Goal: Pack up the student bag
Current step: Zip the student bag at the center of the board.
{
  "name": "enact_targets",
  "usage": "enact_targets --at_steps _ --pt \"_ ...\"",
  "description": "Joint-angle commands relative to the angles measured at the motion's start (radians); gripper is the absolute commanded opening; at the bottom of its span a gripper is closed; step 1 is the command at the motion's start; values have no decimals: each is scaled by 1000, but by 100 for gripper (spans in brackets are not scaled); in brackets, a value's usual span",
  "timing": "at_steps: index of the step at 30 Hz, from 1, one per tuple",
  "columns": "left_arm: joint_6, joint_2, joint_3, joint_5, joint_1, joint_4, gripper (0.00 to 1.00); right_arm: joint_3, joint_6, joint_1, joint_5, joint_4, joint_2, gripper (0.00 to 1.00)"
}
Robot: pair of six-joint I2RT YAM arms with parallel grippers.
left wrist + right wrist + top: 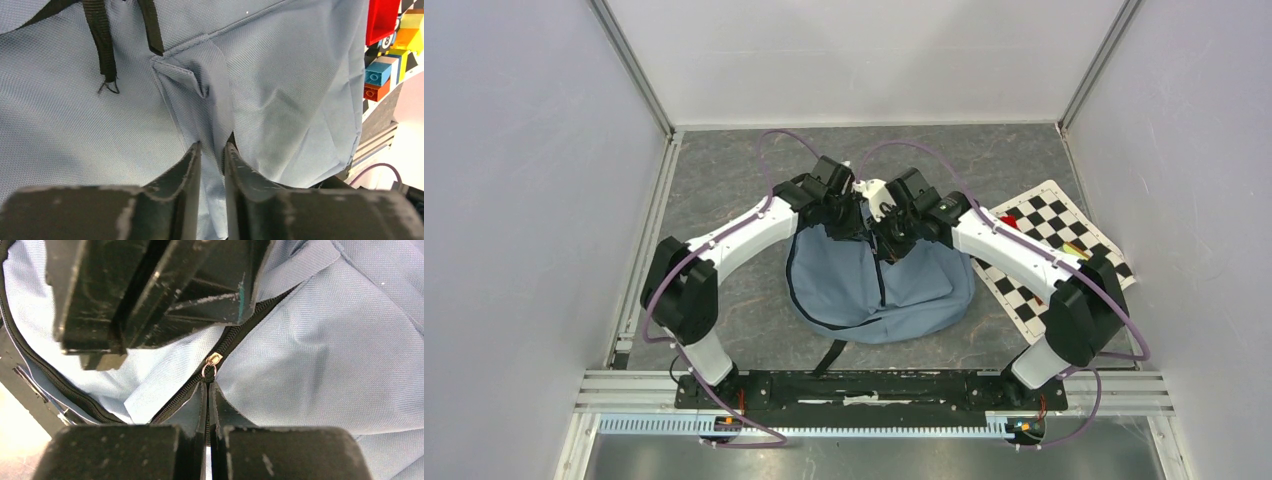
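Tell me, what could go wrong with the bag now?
1. The right tool seems to pinch only the tiny zipper pull, which might slip out when tugged.
2. The left tool is closing on just a thin fold of the student bag. The fabric could slide free, and then the zipper might jam.

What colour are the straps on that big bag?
Black straps, clearest in the left wrist view against the grey-blue bag.
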Motion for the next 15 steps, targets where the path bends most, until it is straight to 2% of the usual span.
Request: enact_targets --at_steps 1,7,15 --pt "-1 -96 -36 -68 1 -3 23 -46 -14 5 19 -64 -53 0" --pt "-69 -116 -104 17 5 130 3 -86 -33 15 -19 -72 -67 0" --pt "-128 -119 -158 52 21 264 2 -134 19 55 -57 -106 -115 0"
